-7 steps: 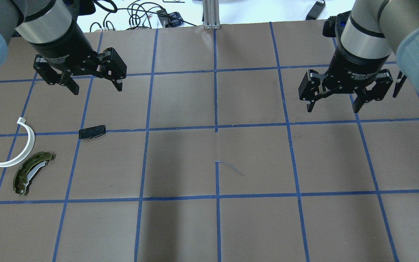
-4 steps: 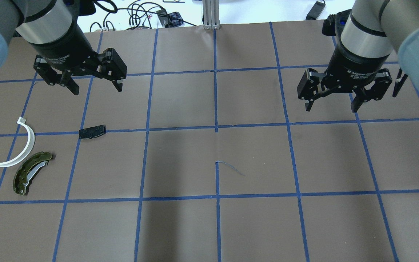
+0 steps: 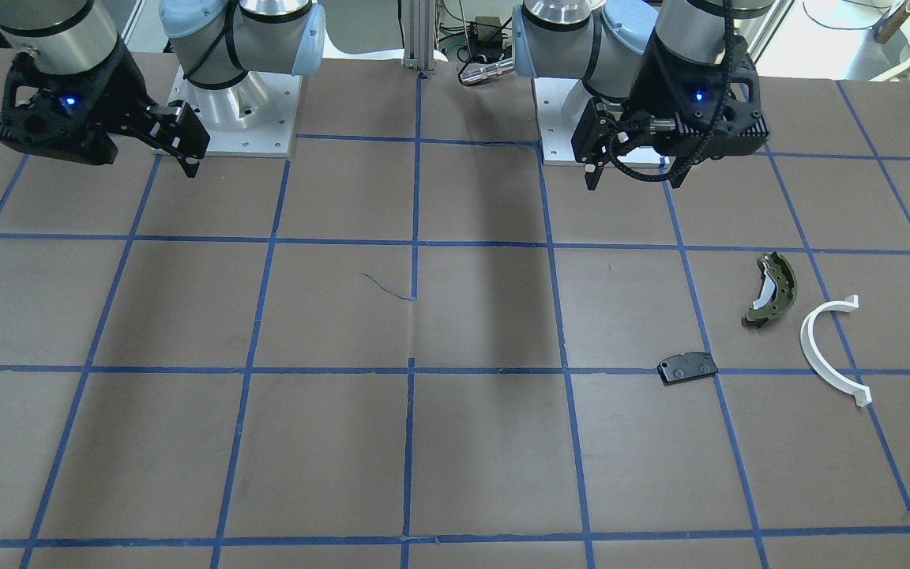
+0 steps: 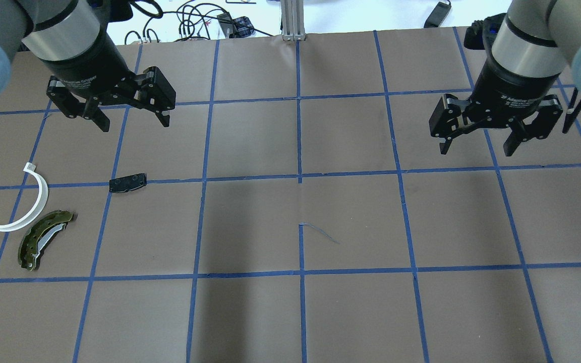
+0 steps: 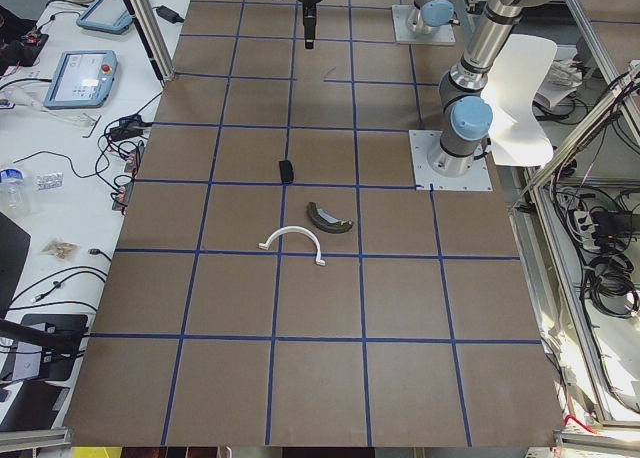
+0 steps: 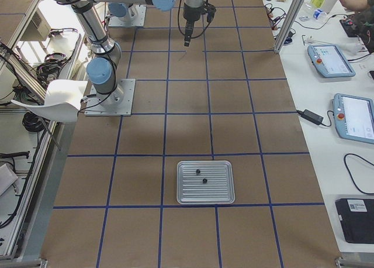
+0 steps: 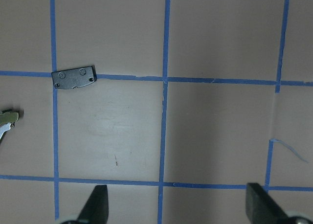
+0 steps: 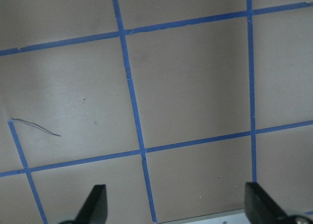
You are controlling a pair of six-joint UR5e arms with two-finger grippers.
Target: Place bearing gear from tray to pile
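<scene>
The left gripper [image 4: 134, 123] and right gripper [image 4: 476, 149] hang spread apart, lots of table [image 4: 351, 212] between them. The pile [image 4: 43, 238] lies on the left side. The tray [image 6: 225, 189] toward the right end holds two tiny dark bits [image 6: 198, 172].

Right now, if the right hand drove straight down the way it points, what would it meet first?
The right hand would likely meet only the bare table; nothing lies directly under it.

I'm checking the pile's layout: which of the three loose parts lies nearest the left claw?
The flat black pad on a blue tape line; the white half-ring and green brake shoe lie farther from the left claw.
</scene>
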